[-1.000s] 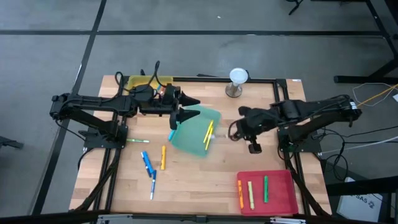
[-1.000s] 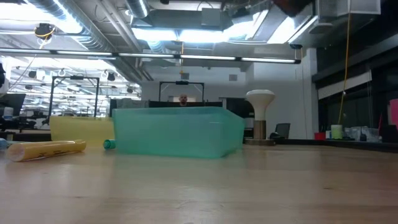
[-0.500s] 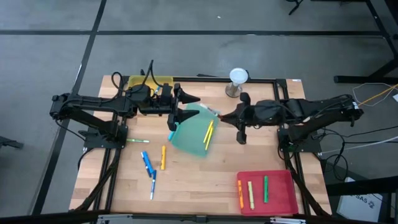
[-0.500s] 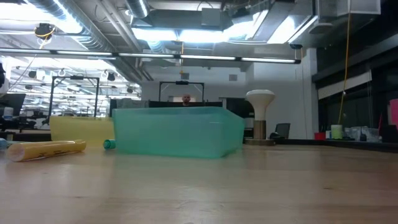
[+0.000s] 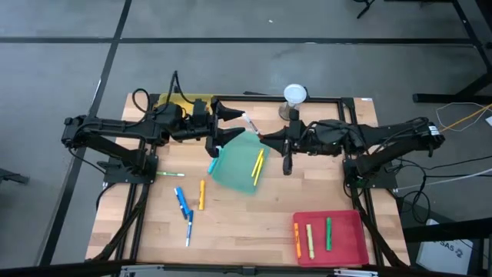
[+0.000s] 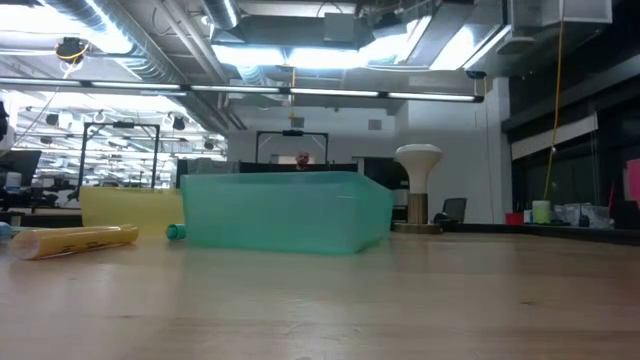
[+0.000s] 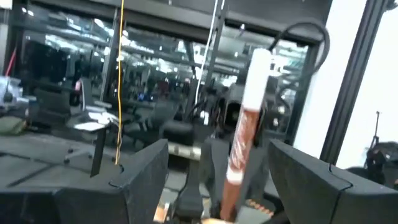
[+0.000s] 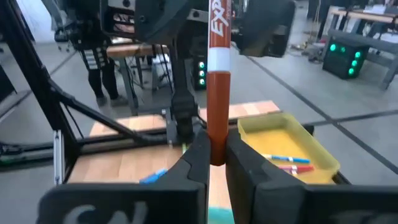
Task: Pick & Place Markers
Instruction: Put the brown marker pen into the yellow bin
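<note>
I have the right gripper point(image 5: 265, 136) up over the far middle of the desk point(image 5: 246, 223), its fingers point(image 8: 200, 155) pinching the red end of a red-and-white marker point(image 8: 217, 81). A second ago that arm sat well to the right of the teal tray point(image 5: 238, 165); it has since swung across, and the marker's white end now points between the left gripper's point(image 5: 231, 121) fingers point(image 7: 146, 174), which stand spread wide on either side of it without touching. The left arm has shifted slightly toward the far edge in the same time.

On the desk nothing has changed. Two yellow markers lie in the teal tray. A green marker point(image 5: 171, 174), two blue markers point(image 5: 181, 201) and an orange marker point(image 5: 202, 195) lie loose on the wood at the near left. The red tray point(image 5: 350, 238) at the near right holds three markers, orange, yellow and green. The yellow tray point(image 8: 292, 140) at the far left holds a blue one and a pink one. From the low view I see the teal tray, the yellow tray and a yellow marker point(image 6: 75, 241) lying near the camera.
</note>
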